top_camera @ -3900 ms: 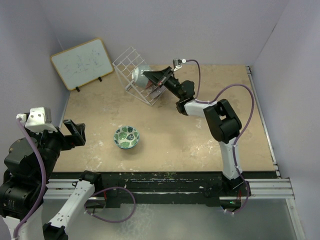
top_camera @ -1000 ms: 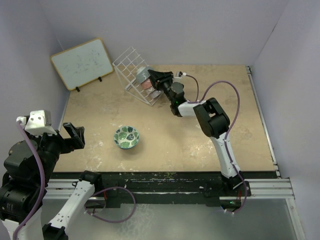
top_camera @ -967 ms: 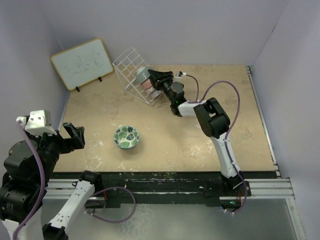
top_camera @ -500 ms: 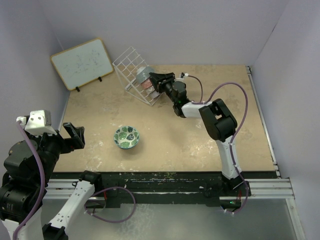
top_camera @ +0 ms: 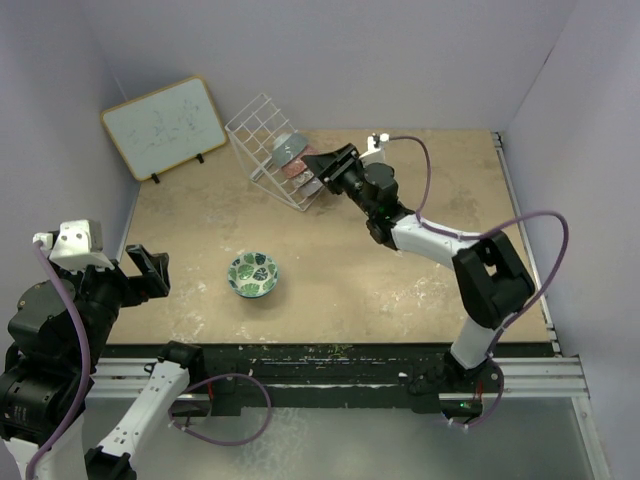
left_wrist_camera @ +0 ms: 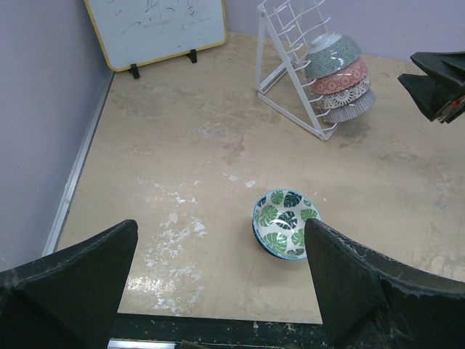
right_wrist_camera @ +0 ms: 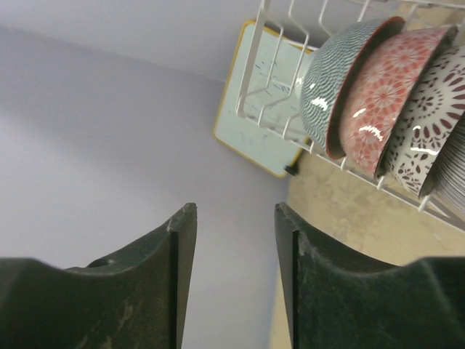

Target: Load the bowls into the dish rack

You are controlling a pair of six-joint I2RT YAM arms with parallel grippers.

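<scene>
The white wire dish rack (top_camera: 258, 135) stands at the back of the table, with several bowls (top_camera: 293, 163) leaning on edge in a row in it. From the right wrist view they read as a grey-green bowl (right_wrist_camera: 341, 76), a pink one (right_wrist_camera: 385, 87) and a purple-and-white one (right_wrist_camera: 432, 120). My right gripper (top_camera: 314, 165) hangs just right of that row, open and holding nothing (right_wrist_camera: 234, 211). A green leaf bowl (top_camera: 253, 273) sits upright on the table. My left gripper (top_camera: 158, 270) is open at the near left, with the leaf bowl (left_wrist_camera: 285, 223) ahead of it.
A wood-framed whiteboard (top_camera: 163, 125) leans against the back left wall. The rack (left_wrist_camera: 290, 58) stands on an angled frame. Purple cables loop over the right arm (top_camera: 450, 240). White scuffs mark the tan tabletop (left_wrist_camera: 174, 218).
My right gripper has drawn back to the right, away from the rack, and its jaws have opened wider. The bowl it brought stays in the rack. The left arm has not moved.
</scene>
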